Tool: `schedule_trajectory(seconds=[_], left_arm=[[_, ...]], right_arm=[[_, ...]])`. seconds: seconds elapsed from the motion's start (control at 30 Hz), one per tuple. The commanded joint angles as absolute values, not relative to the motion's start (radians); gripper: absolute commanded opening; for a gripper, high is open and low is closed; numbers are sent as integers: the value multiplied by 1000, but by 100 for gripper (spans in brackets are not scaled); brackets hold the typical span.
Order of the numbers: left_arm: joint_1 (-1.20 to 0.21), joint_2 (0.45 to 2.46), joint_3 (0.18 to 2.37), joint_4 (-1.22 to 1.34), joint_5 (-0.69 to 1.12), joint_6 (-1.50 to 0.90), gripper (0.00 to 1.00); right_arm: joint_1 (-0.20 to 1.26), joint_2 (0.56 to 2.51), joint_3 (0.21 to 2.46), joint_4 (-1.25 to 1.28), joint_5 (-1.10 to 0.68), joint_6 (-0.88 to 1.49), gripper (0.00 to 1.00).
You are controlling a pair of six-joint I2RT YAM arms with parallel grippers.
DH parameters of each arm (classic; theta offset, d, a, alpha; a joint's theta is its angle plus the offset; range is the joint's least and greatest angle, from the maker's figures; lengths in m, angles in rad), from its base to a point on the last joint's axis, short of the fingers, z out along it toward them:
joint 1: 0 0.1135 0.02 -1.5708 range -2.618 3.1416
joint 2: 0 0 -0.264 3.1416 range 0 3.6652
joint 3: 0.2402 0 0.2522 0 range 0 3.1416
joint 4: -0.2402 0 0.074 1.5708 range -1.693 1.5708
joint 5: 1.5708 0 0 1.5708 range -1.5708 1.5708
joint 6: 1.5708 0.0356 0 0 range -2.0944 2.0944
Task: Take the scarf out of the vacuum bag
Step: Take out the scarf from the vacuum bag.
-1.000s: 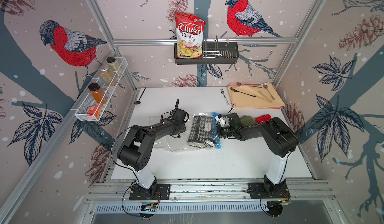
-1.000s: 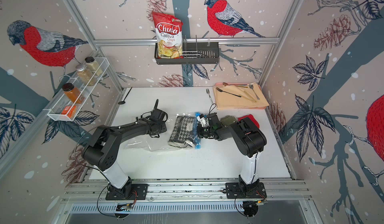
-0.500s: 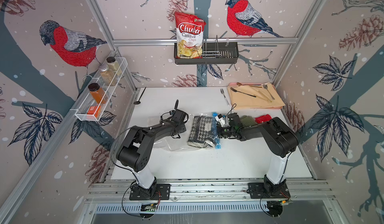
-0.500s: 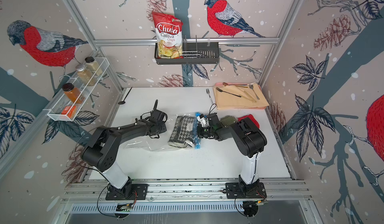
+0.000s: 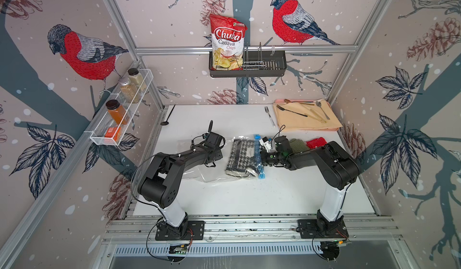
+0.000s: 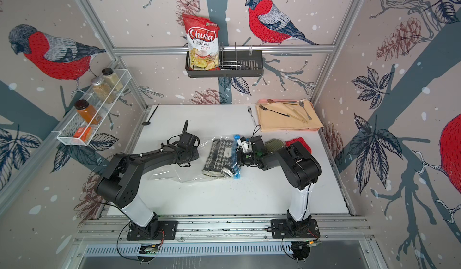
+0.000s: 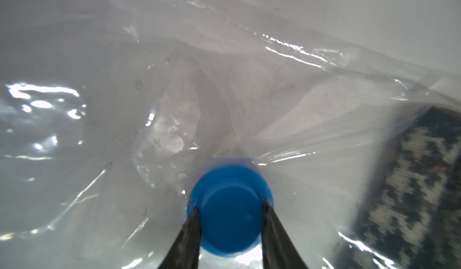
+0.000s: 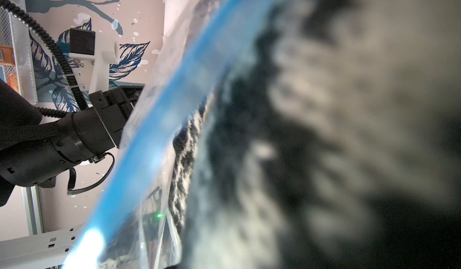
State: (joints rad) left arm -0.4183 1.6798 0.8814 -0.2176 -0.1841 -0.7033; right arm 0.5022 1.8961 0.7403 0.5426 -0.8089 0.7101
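Observation:
The vacuum bag [image 5: 199, 174] lies flat and clear in the middle of the table, its light-blue zip strip [image 5: 258, 155] facing the right arm. The houndstooth scarf [image 5: 243, 156] lies inside at the zip end; both top views show it [image 6: 220, 156]. My left gripper [image 7: 230, 204] is shut on the bag's round blue valve [image 7: 229, 227], with one finger [image 7: 189, 237] on each side of it. My right gripper [image 5: 262, 155] reaches in at the zip strip. Its fingers are hidden in the right wrist view, where blurred scarf cloth [image 8: 324, 130] fills the frame beside the strip [image 8: 159, 120].
An olive-green knit piece [image 5: 298, 145] and a red knit piece [image 5: 316, 142] lie just behind the right arm. At back right a beige cloth [image 5: 306, 123] holds cutlery, with a fork [image 5: 270, 115] beside it. A black spoon [image 5: 166, 119] lies at back left.

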Motion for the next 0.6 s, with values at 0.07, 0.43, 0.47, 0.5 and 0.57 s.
schedule_trajectory(seconds=[0.07, 0.43, 0.47, 0.5, 0.57], left_arm=[[-410, 1678, 866, -301, -212, -720, 35], [-390, 1666, 835, -282, -206, -723, 36], [-387, 1666, 833, -281, -206, -722, 36], [-384, 1663, 831, -281, -206, -721, 36], [-381, 1660, 826, -280, -206, -720, 36]], right_arm=[[501, 1880, 732, 586, -831, 726, 0], [500, 1876, 732, 588, -826, 728, 0], [500, 1876, 732, 588, -826, 727, 0], [503, 1878, 732, 587, -825, 726, 0], [506, 1885, 737, 586, -831, 726, 0]])
